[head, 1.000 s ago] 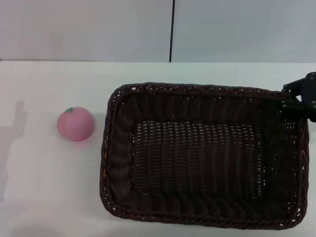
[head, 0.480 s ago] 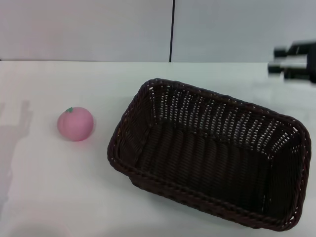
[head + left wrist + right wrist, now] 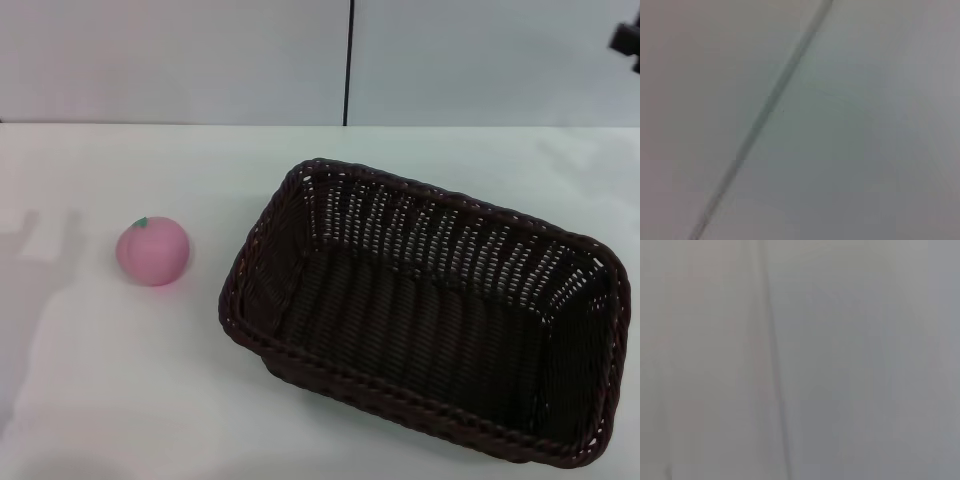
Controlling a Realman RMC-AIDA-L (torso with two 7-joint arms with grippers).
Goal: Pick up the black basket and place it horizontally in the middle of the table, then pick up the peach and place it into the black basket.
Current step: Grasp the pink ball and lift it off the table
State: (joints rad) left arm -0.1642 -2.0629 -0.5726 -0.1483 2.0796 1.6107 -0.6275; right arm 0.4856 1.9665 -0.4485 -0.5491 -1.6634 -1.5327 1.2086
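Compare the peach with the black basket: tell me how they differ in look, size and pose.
The peach is small, round and pink; the black basket is large, rectangular, woven and nearly black. The peach is a closed ball, the basket open-topped and empty. The basket lies skewed on the table, right of the peach. Both rest on it, apart.

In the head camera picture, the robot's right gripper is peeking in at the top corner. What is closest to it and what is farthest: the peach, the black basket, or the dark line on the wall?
From the right gripper, at the top right edge:
1. The black basket, below it on the right side of the table.
2. The dark line on the wall, at the middle.
3. The peach, far left.
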